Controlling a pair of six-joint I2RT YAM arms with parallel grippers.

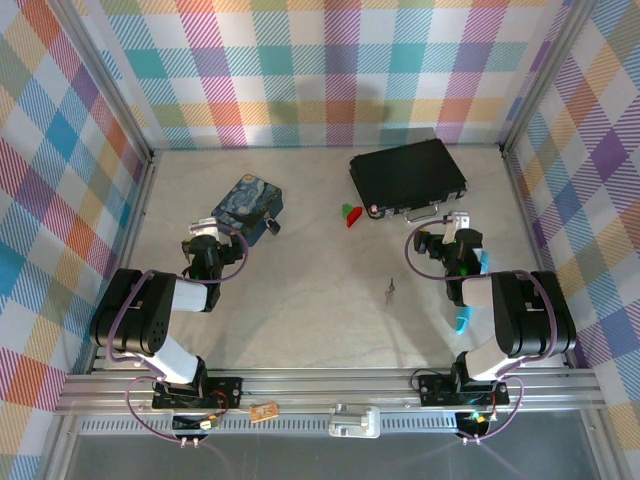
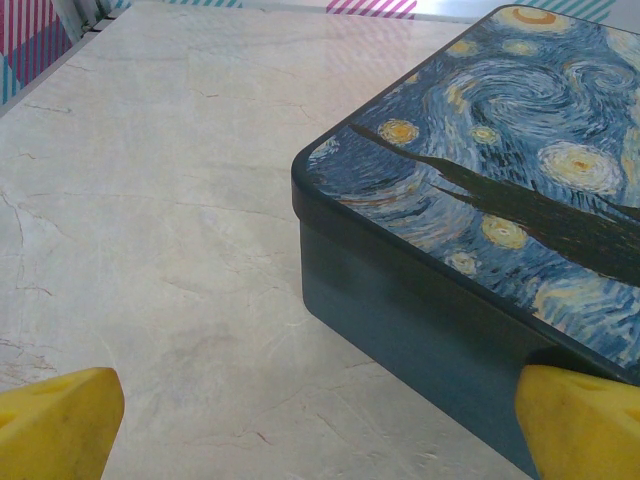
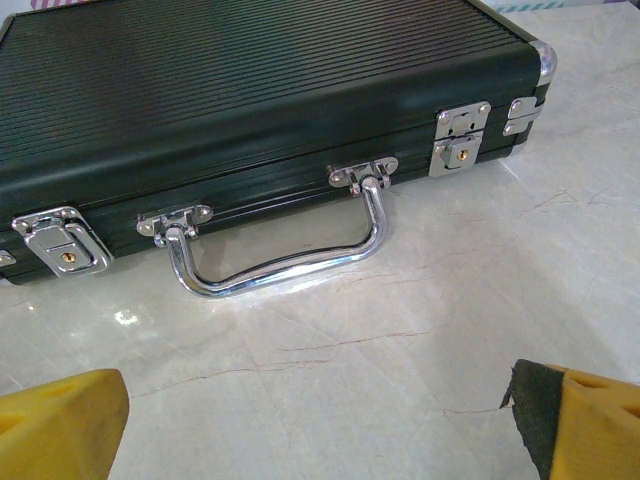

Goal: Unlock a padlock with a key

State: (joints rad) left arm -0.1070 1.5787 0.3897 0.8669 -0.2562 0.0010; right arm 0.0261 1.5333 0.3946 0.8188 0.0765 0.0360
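Observation:
The tiny dark padlock (image 1: 272, 227) hangs from the near right side of the blue starry tin (image 1: 248, 203). The slim grey key (image 1: 390, 290) lies alone on the table, mid-right, between the two arms. My left gripper (image 1: 205, 238) sits low just left of the tin's near corner; in the left wrist view it (image 2: 320, 425) is open, yellow fingertips (image 2: 60, 420) wide apart, the tin (image 2: 480, 200) ahead on the right. My right gripper (image 1: 452, 232) is open (image 3: 320, 425) in front of the black case, nothing between its fingers.
A black ribbed case (image 3: 250, 100) with a chrome handle (image 3: 280, 265) and latches lies at the back right (image 1: 407, 175). A small red-and-green piece (image 1: 351, 214) lies just left of it. Checked walls and metal rails enclose the table (image 1: 310, 320).

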